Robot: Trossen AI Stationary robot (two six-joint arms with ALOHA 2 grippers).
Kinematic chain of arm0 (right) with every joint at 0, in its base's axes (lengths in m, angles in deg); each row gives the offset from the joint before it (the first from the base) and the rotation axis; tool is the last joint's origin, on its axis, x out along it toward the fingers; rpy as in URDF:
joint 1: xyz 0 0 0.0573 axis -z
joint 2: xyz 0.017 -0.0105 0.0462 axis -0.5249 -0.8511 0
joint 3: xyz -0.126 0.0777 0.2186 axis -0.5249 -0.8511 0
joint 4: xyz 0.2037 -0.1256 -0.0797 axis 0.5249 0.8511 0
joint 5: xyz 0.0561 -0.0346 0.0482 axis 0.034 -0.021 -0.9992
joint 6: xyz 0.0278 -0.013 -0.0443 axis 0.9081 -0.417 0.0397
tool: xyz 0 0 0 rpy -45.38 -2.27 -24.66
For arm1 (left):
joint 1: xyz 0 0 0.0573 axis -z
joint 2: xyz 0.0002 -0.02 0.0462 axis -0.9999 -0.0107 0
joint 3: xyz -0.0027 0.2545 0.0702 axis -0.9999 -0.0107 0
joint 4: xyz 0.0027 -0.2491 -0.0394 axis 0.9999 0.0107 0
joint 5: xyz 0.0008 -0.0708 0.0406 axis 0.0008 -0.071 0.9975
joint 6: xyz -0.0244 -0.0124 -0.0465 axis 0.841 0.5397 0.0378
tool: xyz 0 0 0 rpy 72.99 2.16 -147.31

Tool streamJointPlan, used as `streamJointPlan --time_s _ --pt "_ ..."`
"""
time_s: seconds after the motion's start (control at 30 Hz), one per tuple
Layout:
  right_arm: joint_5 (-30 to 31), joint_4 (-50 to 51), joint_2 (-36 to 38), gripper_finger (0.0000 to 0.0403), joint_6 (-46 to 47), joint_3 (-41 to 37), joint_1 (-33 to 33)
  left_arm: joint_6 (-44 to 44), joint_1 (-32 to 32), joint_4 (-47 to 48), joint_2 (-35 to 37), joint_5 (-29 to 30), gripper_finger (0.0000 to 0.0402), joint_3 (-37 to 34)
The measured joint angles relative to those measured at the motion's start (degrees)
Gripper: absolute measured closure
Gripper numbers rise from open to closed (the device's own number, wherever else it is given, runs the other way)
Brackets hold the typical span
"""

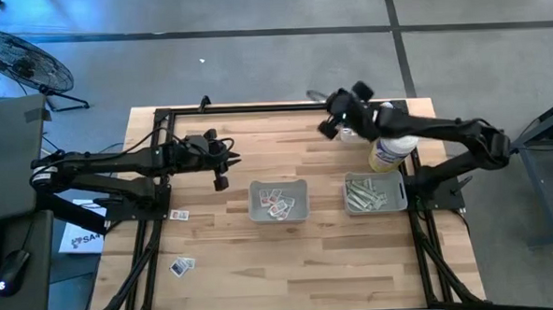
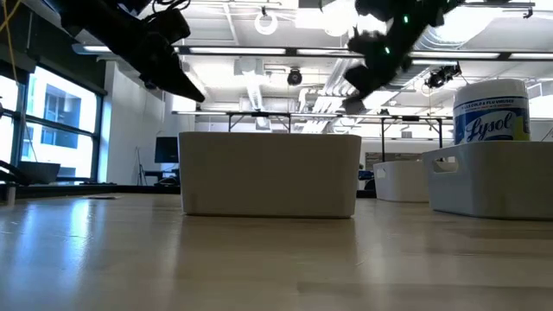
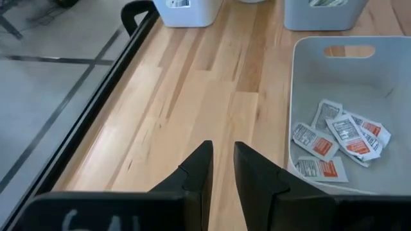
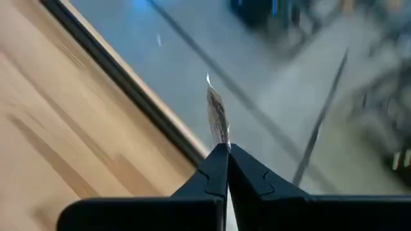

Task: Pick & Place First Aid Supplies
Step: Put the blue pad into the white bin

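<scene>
A: What is the surface [image 1: 300,257] made of?

B: It is pale wood in long planks, with a dark metal frame along its edges. Two grey plastic trays with rounded corners stand on it. The left tray [image 1: 256,210] holds squarish white packets [image 1: 278,205] with dark and red print, flat and a little crumpled. The right tray [image 1: 402,202] holds long narrow strips [image 1: 365,193] of pale green-grey colour. Behind it stands a round bottle [image 1: 389,152] with a white top and a yellow base.

A: And the right pincer [image 1: 332,116]?

B: It hovers over the far edge of the surface, beyond the bottle. In the right wrist view its two dark fingers are pressed together on one thin flat packet [image 4: 218,119], which stands up edgewise from the tips.

A: The left pincer [image 1: 221,170]?

B: It hangs above bare wood just left of the left tray. Its fingers [image 3: 200,173] stand slightly apart and hold nothing; the packets in that tray lie near it, to its side.

A: Are other packets outside the trays?

B: Yes, three loose packets [image 1: 182,266] lie near the left edge of the surface, well apart from both pincers.
</scene>
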Motion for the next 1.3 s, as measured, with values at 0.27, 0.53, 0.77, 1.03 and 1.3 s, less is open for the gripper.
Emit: streamJointPlan --time_s 0.27,0.53,0.77,1.03,1.3 --pt "-12.97 19.33 -0.86 0.0403 13.81 0.0 17.23 1.3 0.0 -2.58 -0.45 -0.06 0.0341 0.0" --pt "-25.61 23.6 -2.28 0.0403 17.84 -0.22 24.82 5.38 0.02 -3.67 -0.68 -3.18 0.0341 0.0" --pt "-37.45 23.69 -8.46 0.0403 15.38 -0.2 30.84 6.36 0.02 -1.31 -0.66 -5.21 0.0341 0.0" --pt "-31.35 20.93 -14.0 0.0393 13.75 -0.21 33.52 7.37 0.02 4.27 -0.66 -5.49 0.0341 0.0" --pt "-21.35 19.71 -13.98 0.0296 11.43 -0.2 33.47 8.62 0.02 6.67 -0.66 -5.35 0.0341 0.0"
